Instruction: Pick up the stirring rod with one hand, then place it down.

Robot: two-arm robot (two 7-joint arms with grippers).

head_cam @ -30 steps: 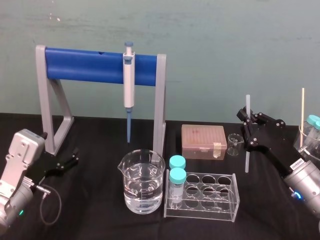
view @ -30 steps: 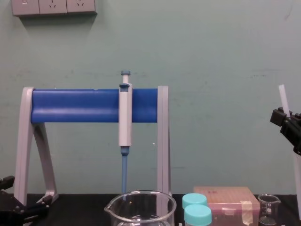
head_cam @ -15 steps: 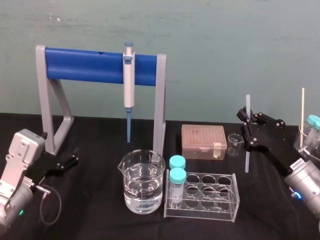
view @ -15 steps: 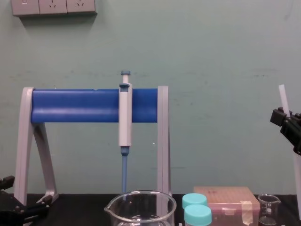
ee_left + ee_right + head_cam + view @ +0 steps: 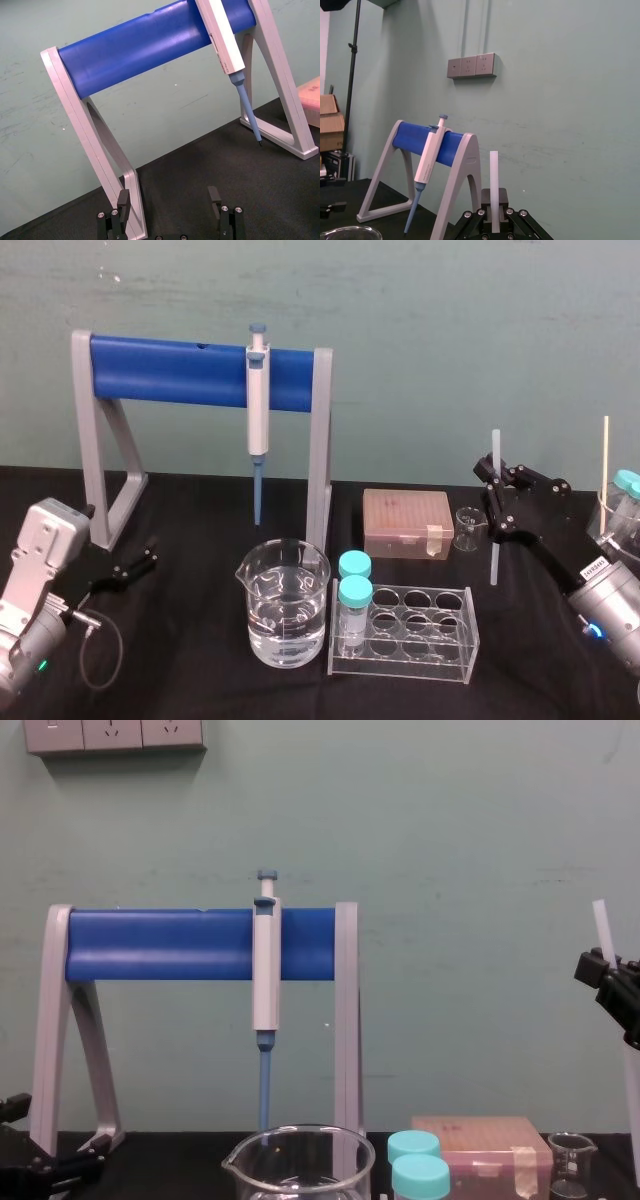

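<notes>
Translucent-white, the stirring rod (image 5: 493,558) stands upright, pinched in its upper part by our right gripper (image 5: 494,502), near the small beaker (image 5: 466,528); we judge it light, stiff, slick, perhaps brittle, so a gentle hold suits. Our left gripper (image 5: 149,555) rests spread, parked

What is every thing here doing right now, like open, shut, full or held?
Long thin translucent-white stirring rod: upright, gripped by the black right pincer.
Right pincer: shut on the rod.
Black left pincer: open, holding nothing.
Big glass beaker: partly filled with clear liquid.
Blue-tipped grey pipette: hanging on the blue-barred stand.
Two teal-capped vials: capped, standing in the clear rack.
</notes>
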